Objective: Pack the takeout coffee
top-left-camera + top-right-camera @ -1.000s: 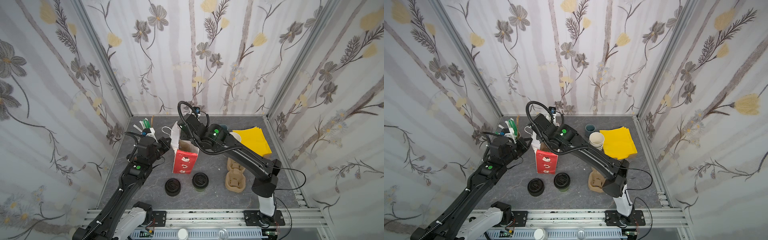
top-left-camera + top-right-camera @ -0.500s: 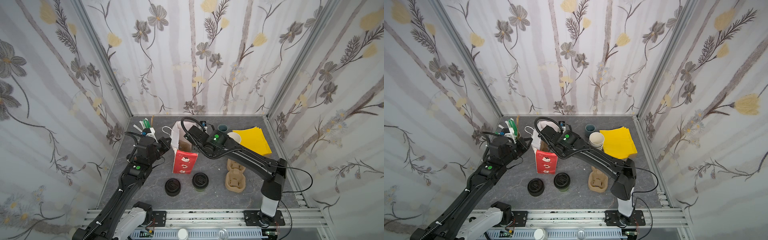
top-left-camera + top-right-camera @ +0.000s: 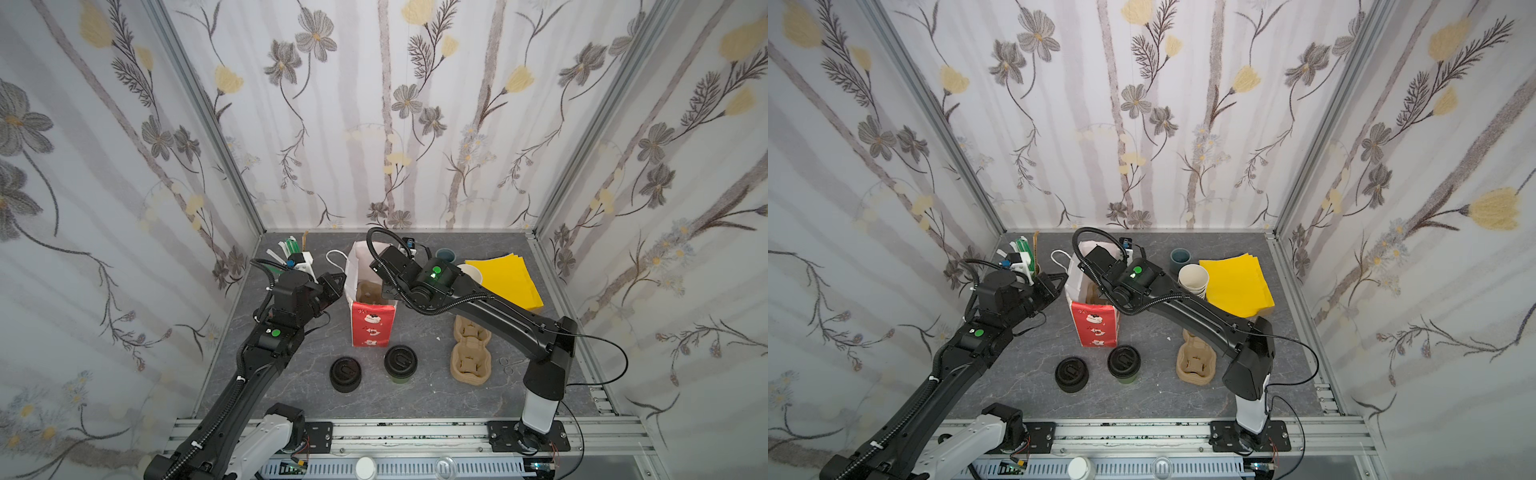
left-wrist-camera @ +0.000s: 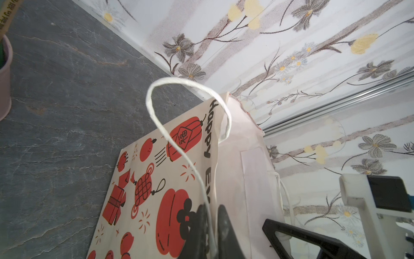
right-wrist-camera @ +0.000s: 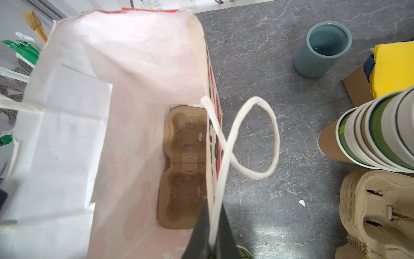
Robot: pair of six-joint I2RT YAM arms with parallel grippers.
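Note:
The takeout coffee [image 3: 400, 363] [image 3: 1123, 363], an olive-brown cup under a black lid, stands on the table in front of the paper bag [image 3: 371, 322] [image 3: 1096, 328]. Neither gripper touches it. The bag stands upright with its mouth held wide, and a pulp cup carrier [image 5: 183, 166] [image 3: 368, 291] lies at its bottom. My left gripper [image 4: 211, 210] [image 3: 336, 282] is shut on the bag's left rim, with the handle cord [image 4: 154, 116] between the fingers. Across the mouth, my right gripper [image 5: 212, 208] [image 3: 390, 293] is shut on the right rim and its handle cord [image 5: 274, 139].
A squat black stack of lids [image 3: 345, 374] [image 3: 1072, 374] sits left of the coffee. To the right are stacked pulp carriers [image 3: 471, 353], a stack of paper cups [image 3: 1194, 278] [image 5: 376, 134], yellow napkins [image 3: 507, 278] and a blue-grey mug [image 5: 322, 51]. A holder of sachets [image 3: 295, 253] stands back left.
My right gripper has moved from above the bag's mouth to its right rim and shut on the rim and cord. The left gripper stays at the left rim.

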